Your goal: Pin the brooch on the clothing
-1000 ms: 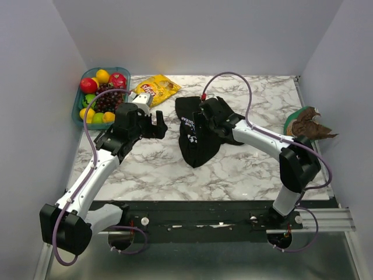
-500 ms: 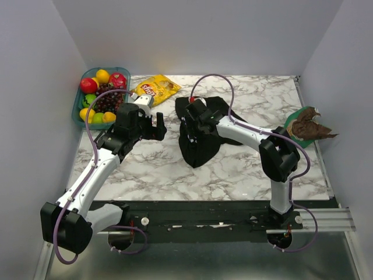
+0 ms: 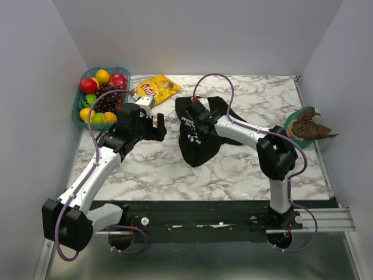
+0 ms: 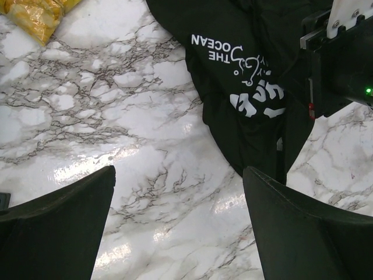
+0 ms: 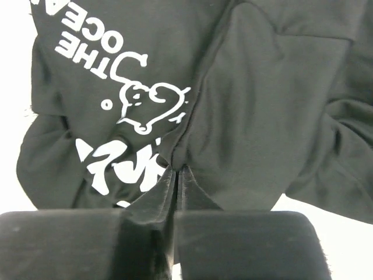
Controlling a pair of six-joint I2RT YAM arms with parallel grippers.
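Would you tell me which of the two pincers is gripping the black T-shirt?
The right pincer, shut on a fold of the T-shirt; the left pincer is open, holding nothing.

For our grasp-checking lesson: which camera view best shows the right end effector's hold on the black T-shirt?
The right wrist view: the right end effector pinches a fold of the T-shirt up close. From the top, the arm hides the pinch; the left wrist view shows only the shirt's print and that arm's housing.

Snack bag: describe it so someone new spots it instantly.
On the marble table, look near the far edge, between the blue fruit basket and the black T-shirt. The snack bag lies flat there: the only yellow packet, with a red logo.
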